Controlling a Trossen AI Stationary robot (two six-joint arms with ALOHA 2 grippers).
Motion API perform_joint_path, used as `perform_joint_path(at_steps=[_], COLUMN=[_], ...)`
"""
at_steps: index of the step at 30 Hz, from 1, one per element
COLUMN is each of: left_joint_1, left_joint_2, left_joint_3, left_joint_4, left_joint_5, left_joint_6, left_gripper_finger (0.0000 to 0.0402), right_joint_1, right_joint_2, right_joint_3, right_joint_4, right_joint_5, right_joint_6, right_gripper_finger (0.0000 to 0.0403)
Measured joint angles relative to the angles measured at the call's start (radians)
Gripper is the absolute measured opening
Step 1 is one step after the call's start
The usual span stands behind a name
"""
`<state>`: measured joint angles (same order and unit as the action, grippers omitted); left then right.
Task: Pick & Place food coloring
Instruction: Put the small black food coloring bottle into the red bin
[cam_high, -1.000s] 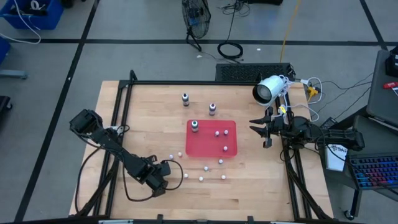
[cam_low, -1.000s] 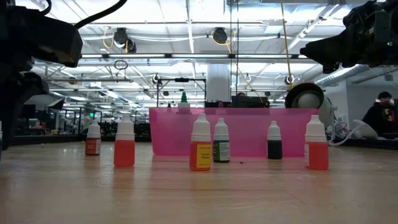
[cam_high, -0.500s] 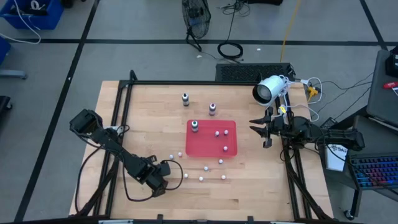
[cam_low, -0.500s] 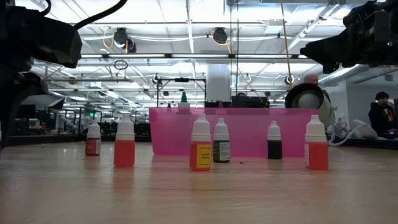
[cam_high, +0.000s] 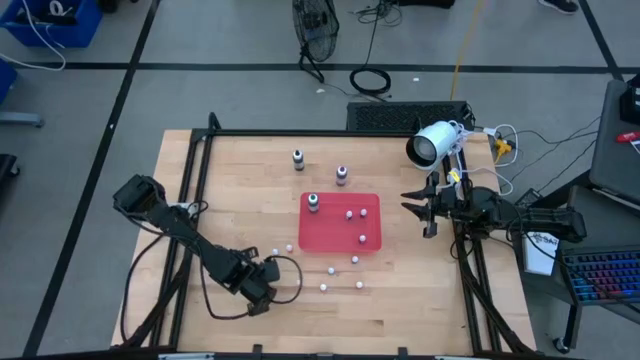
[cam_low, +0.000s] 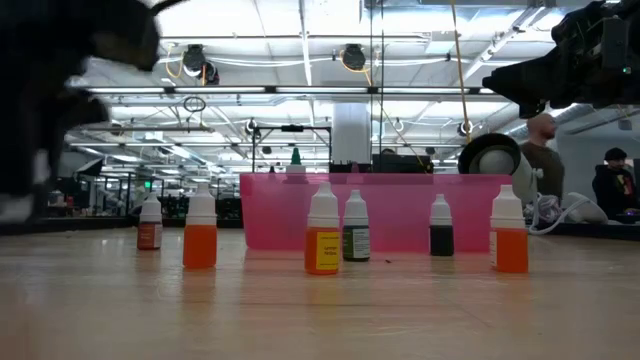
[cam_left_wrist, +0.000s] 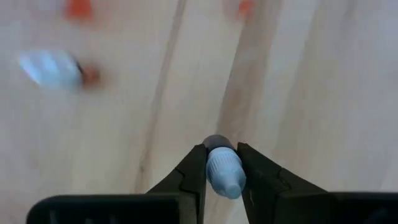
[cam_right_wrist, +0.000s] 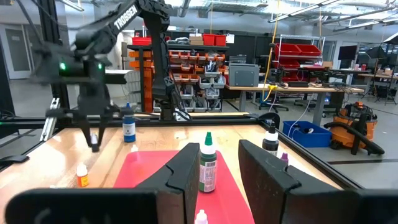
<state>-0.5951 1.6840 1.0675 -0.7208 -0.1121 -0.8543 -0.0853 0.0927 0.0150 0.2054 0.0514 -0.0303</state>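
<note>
Wooden tabletop (cam_high: 230, 190) fills the frame inside a black rail, with a workshop floor around it, and on it we see a red tray (cam_high: 372, 243) near the middle. We count four small bottles standing in the tray, marked by their pale caps, one of them the green-topped bottle (cam_right_wrist: 207, 167) that shows upright in the right wrist view. Others are outside it: two dark-capped bottles (cam_high: 297, 158) beyond the tray's far edge, and several loose bottles (cam_high: 331, 270) on the bare wood at its near side. We judge the job partly done, with most bottles still to go in. Our left gripper (cam_high: 262, 282) works at the table's near left, well apart from the tray; its fingers (cam_left_wrist: 194, 177) are pinched narrow on a food coloring bottle (cam_left_wrist: 224, 173), pressing its pale cap from both sides, so this one is gripped but not yet carried over. Our right gripper (cam_high: 416, 205) waits just beside the tray's right edge, its jaws parted and holding nothing
</note>
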Motion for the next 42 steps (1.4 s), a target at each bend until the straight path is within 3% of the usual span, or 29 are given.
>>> perform_joint_path(at_steps=[5, 9, 14, 19, 24, 30, 42], left_joint_1=[0.107, 0.236, 0.399, 0.494, 0.528, 0.568, 0.585], left_joint_2=[0.000, -0.001, 0.081, 0.257, 0.406, 0.528, 0.621], left_joint_3=[0.237, 0.407, 0.570, 0.732, 0.837, 0.855, 0.853], left_joint_4=[-0.196, -0.212, -0.170, -0.174, -0.174, -0.168, -0.184], left_joint_5=[-0.126, -0.221, -0.189, -0.084, -0.041, 0.061, 0.120], left_joint_6=[0.202, 0.438, 0.739, 0.913, 0.964, 0.902, 0.863], left_gripper_finger=[0.0073, 0.0073, 0.0073, 0.0072, 0.0072, 0.0072, 0.0071], right_joint_1=[0.000, 0.000, 0.000, 0.000, 0.000, 0.000, 0.000], right_joint_2=[0.000, 0.000, 0.000, 0.000, 0.000, 0.000, 0.000], right_joint_3=[0.000, 0.000, 0.000, 0.000, 0.000, 0.000, 0.000], right_joint_4=[0.000, 0.000, 0.000, 0.002, 0.000, 0.000, 0.000], right_joint_5=[0.000, 0.000, 0.000, 0.000, 0.000, 0.000, 0.000], right_joint_6=[0.000, 0.000, 0.000, 0.000, 0.000, 0.000, 0.000], right_gripper_finger=[0.0100, 0.0100, 0.0100, 0.0100, 0.0100, 0.0100, 0.0100])
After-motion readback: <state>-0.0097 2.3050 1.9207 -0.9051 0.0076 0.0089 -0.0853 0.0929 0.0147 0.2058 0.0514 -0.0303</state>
